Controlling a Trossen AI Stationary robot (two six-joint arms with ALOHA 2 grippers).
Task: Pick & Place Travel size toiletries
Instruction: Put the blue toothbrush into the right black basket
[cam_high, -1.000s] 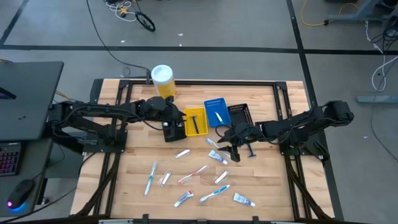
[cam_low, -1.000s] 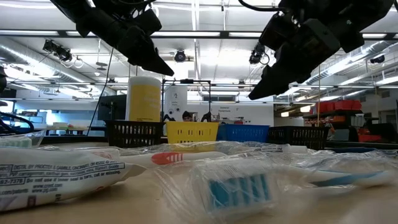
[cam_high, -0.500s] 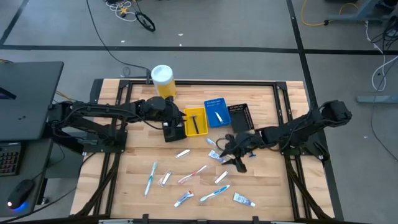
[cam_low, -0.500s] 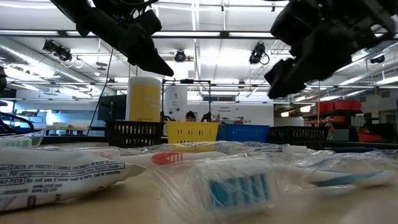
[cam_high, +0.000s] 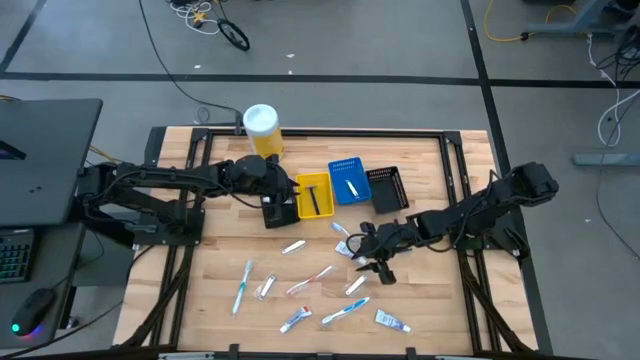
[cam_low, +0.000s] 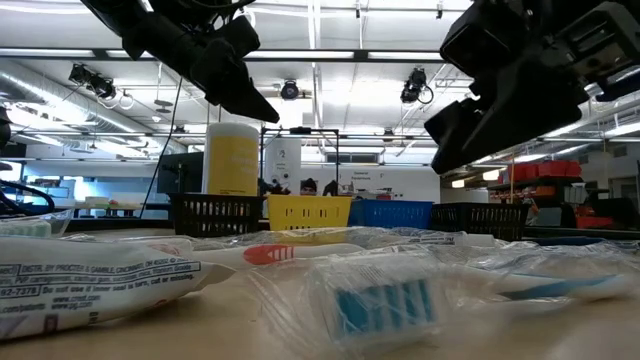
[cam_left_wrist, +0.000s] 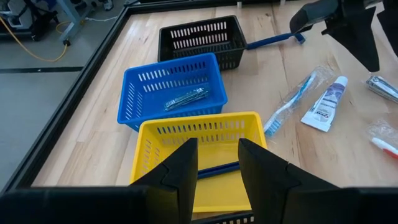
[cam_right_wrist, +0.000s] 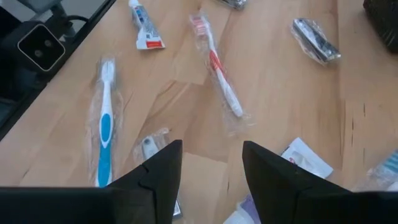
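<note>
desk (cam_high: 430, 300): wooden top. yellow bin (cam_high: 314, 195), blue bin (cam_high: 348, 180), black bin (cam_high: 387, 188) in a row at 12 o'clock. left end effector (cam_high: 277, 208): fingers parted, empty, beside the yellow bin. right end effector (cam_high: 372, 258): fingers parted, empty, above the toiletries (cam_high: 330, 280) scattered from centre toward 6 o'clock.

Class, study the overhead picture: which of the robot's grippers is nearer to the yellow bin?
Left. The left gripper hovers at the yellow bin; the right gripper is well off, over the scattered toiletries.
</note>
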